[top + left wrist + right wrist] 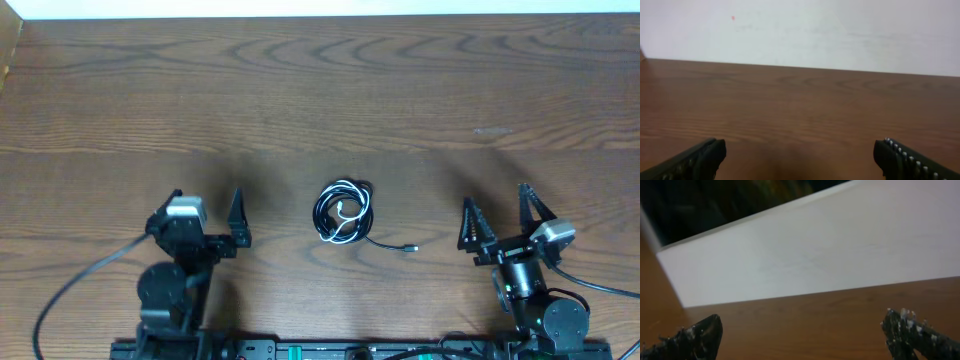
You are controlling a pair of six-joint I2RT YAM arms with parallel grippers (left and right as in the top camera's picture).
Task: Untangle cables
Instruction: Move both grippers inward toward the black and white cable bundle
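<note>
Overhead view, left to right.

Left gripper (207,203): moving, about midway between the table's (300,80) front and back edges, at 9 o'clock from the cables and well apart from them. Jaws wide open, nothing between them. The left wrist view confirms this: both fingertips (707,152) sit at the frame corners, with only bare wood and a pale wall between and beyond them. No cord in sight there.

Cables (343,212): one compact knot at about table centre. Black loops wind around each other with a white cord threaded through the middle. A single black tail leaves the bundle toward 4 o'clock and ends in a small plug (410,247) lying flat on the wood. No cord lies separate from the rest.

Right gripper (497,210): at 3 o'clock from the bundle, also well apart, just past the plug. Jaws spread wide and empty. The right wrist view shows both fingertips (707,330) low in frame, wood and a white panel ahead, no cable.

Progress judgement: nothing is done. No strand is pulled free and neither arm touches the bundle. All of it remains: approach, grip, tease the black cords and the white one apart, lay them out separately. The loose tail looks the easiest first hold, nearest the right arm.
</note>
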